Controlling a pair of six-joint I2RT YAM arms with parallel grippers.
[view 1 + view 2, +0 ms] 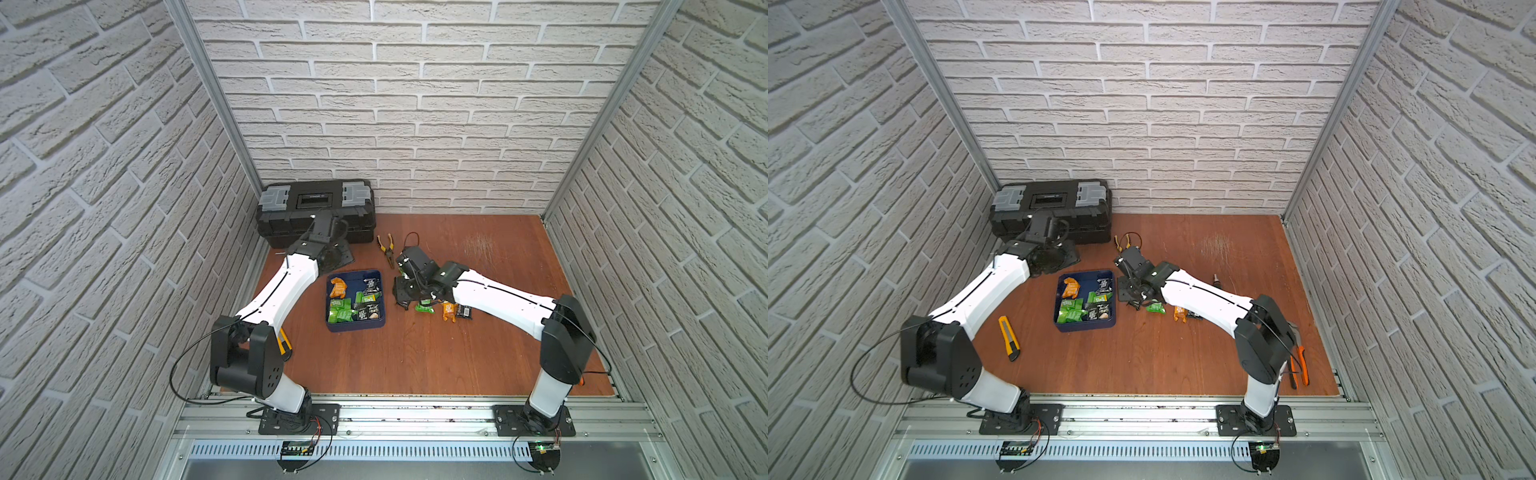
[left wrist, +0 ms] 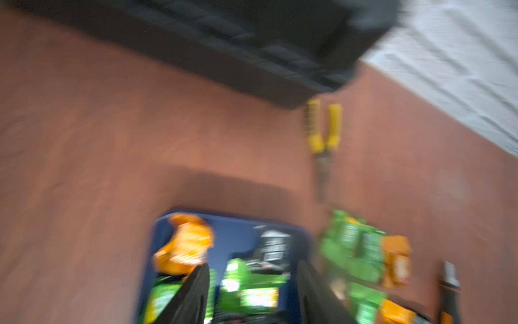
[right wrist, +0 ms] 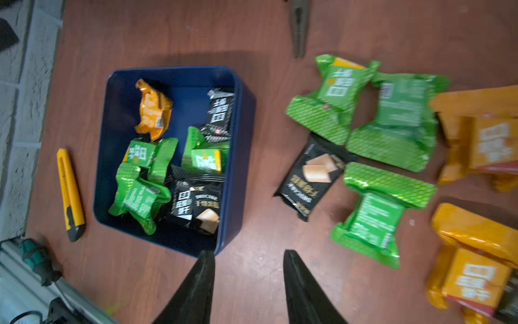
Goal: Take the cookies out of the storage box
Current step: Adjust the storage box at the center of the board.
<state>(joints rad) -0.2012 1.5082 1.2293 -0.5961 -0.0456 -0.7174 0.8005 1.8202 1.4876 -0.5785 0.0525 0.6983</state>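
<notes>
Read the bench point(image 1: 415, 361) as a clock face seen from above, with twelve at the back wall. The storage box point(image 1: 355, 328), a shallow navy tray, sat flat a little toward nine o'clock from the bench's middle.

Seven cookies point(image 3: 201, 157) lay inside the tray: three green packets, three black and one orange, crowded toward its six o'clock end. More packets lay loose on the wood at the tray's three o'clock side point(image 3: 392, 126), clear of its wall. These were three green, two black and at least two orange, some touching one another.

Your left arm point(image 1: 282, 291) reached toward eleven o'clock. Your left jaws hung above the bench just off the tray's eleven o'clock corner, in front of a black toolbox point(image 1: 316, 212). The left wrist view was smeared, but it showed them about half open, with nothing gripped and the tray's packets below the gap.

Your right arm point(image 1: 498, 299) reached in from four o'clock. Your right jaws pointed down over bare wood between the tray's wall and the loose packets. They too stood about half open and held nothing.

Yellow-handled pliers point(image 1: 387, 249) lay at the tray's one o'clock, beside the toolbox. A yellow utility knife point(image 1: 1009, 337) lay at the tray's eight o'clock, well apart from it. Orange-handled pliers point(image 1: 1302, 365) lay near the bench's four o'clock edge, partly behind your right arm.
</notes>
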